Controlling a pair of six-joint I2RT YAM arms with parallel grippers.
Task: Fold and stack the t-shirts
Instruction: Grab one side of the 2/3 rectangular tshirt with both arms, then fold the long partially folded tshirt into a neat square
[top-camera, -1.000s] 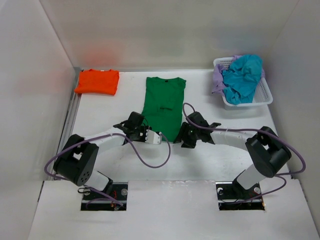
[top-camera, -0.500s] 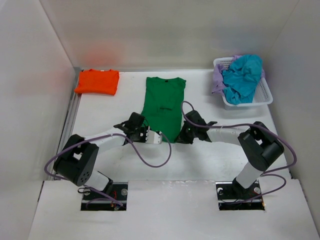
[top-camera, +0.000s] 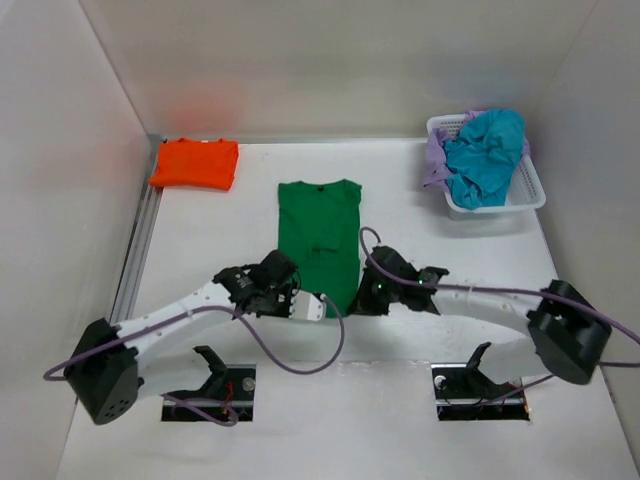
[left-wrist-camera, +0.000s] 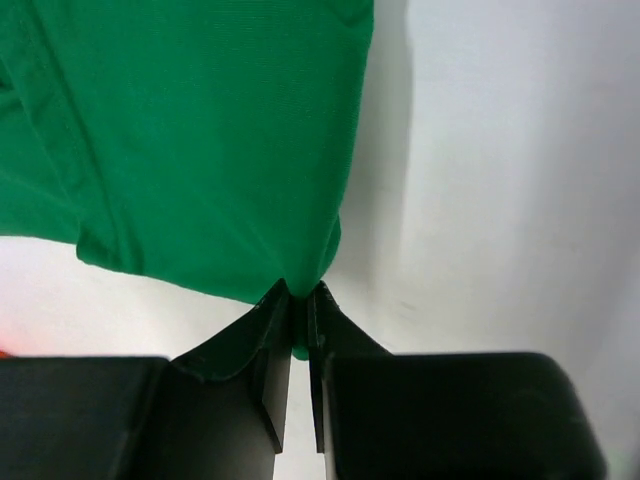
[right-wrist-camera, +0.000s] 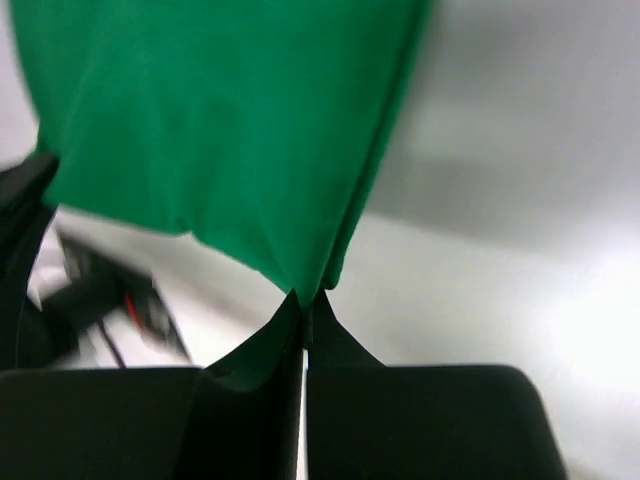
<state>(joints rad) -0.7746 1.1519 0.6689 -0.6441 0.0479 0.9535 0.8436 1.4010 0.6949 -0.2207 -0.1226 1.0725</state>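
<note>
My left gripper (top-camera: 309, 304) and right gripper (top-camera: 362, 297) are each clamped on a hem corner of the dark green t-shirt (top-camera: 318, 235). It lies mid-table, long axis 6 to 12, collar at 12. The folded orange t-shirt (top-camera: 195, 163) sits at 10. The teal t-shirt (top-camera: 486, 150) and lavender t-shirt (top-camera: 435, 160) are heaped in the basket (top-camera: 531, 197) at 2.

green shirt (top-camera: 320, 232) flat mid-table, near hem pinched by my left gripper (left-wrist-camera: 298, 296) and right gripper (right-wrist-camera: 303, 298); orange shirt (top-camera: 195, 163) folded far-left; teal shirt (top-camera: 487, 152), lavender shirt (top-camera: 435, 157) crumpled in basket (top-camera: 522, 201).
</note>
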